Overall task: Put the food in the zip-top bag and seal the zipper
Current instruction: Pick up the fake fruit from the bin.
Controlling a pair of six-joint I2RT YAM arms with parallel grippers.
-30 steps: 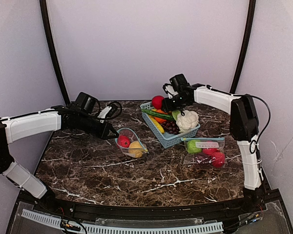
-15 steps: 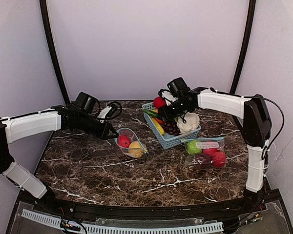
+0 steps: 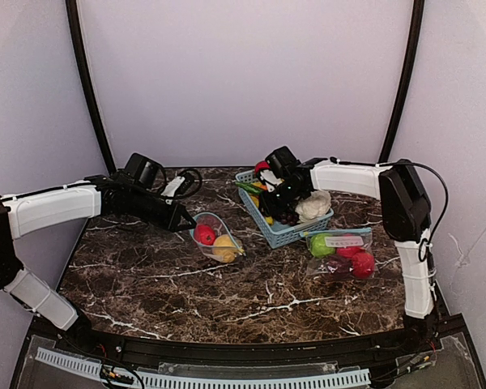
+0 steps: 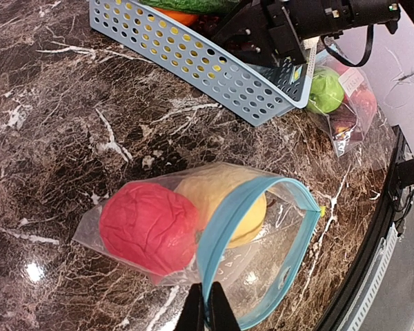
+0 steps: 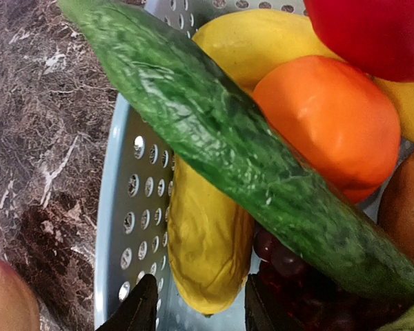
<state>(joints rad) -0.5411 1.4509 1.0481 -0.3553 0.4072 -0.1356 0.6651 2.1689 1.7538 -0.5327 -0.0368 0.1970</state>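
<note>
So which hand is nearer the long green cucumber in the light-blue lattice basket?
Right. The right hand is down over the basket, fingers apart right beside the cucumber. The left hand is off across the marble table, pinching the blue-zippered rim of the clear zip-top bag.

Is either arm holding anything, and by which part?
The left gripper pinches the zip-top bag by its blue zipper rim, jaws shut. The right gripper, jaws open, holds nothing.

We see the right gripper (image 5: 200, 314), fingers parted, flanking the lower end of a yellow banana (image 5: 207, 241) along the basket (image 5: 124, 207) wall. A green cucumber (image 5: 228, 152) crosses it diagonally, touching an orange fruit (image 5: 331, 124).
</note>
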